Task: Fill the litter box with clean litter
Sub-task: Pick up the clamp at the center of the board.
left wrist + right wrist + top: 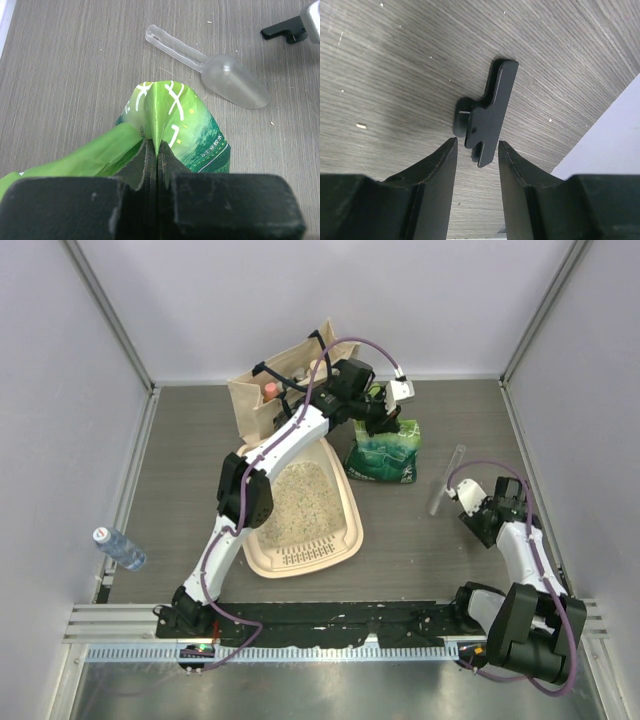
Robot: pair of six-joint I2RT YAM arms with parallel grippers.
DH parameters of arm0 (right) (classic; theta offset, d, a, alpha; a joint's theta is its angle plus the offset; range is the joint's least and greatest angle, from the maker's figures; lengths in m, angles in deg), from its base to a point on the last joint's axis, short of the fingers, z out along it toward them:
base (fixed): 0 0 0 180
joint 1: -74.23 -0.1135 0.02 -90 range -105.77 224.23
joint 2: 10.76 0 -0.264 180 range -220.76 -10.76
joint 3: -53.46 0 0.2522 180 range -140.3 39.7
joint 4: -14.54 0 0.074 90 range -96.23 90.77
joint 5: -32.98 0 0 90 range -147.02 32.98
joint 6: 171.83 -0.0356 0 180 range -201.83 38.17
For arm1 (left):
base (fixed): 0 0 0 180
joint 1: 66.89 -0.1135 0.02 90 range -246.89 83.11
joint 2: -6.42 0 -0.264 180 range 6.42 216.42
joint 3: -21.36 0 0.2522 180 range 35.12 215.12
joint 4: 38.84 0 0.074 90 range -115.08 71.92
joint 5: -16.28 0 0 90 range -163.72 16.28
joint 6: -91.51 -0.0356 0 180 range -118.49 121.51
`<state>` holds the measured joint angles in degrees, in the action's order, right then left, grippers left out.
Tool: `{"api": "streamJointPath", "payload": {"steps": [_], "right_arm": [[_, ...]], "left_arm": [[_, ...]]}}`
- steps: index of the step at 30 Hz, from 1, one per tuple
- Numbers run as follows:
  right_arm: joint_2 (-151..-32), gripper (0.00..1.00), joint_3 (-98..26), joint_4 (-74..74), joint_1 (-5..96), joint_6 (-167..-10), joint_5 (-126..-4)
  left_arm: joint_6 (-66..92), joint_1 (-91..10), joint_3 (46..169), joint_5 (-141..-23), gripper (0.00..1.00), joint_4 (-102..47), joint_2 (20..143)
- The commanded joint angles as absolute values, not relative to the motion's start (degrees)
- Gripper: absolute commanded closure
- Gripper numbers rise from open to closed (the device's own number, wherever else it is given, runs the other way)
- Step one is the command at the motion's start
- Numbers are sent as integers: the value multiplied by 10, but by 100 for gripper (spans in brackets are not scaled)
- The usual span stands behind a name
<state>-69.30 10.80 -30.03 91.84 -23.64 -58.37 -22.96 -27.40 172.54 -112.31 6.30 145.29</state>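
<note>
Left wrist: left gripper (pixel 157 151) pinching green bag (pixel 195 132), clear scoop (pixel 231 86) beyond; right wrist: right gripper (pixel 476 146) parted around black clip (pixel 489 107).

The clean litter (pixel 298 498) lies in the litter box (pixel 300 560), tote (pixel 262 400) behind it, bag (pixel 385 462) to its right.

I find the litter box (pixel 354 512), a large cream plastic tray with rounded corners and a wide rim, lying flat and upright on the grey table (pixel 180 470) left of centre. Its long axis runs from far to near with a slight slant, and its ribbed slotted strip sits at the near end. The clean litter (pixel 303 502), fine pale beige-grey granules with darker speckles, lies in a loose layer across the tray floor and ends just short of the slotted strip. I cannot see the left part of the tray.
</note>
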Motion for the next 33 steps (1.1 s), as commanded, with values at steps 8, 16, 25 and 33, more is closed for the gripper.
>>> {"api": "streamJointPath", "payload": {"steps": [8,16,25,33], "right_arm": [[-725,67,129,-225,903,-230,-573],[-688,99,88,-271,900,-233,-573],[-688,99,-138,-420,905,-343,-697],[-777,99,-262,-479,921,-471,-987]], "left_arm": [[-232,-280,1723,-1081,100,110,1420],[-234,-280,1721,-1088,100,114,1422],[-249,-280,1730,-1112,91,91,1429],[-227,-277,1721,-1112,61,18,1409]]}}
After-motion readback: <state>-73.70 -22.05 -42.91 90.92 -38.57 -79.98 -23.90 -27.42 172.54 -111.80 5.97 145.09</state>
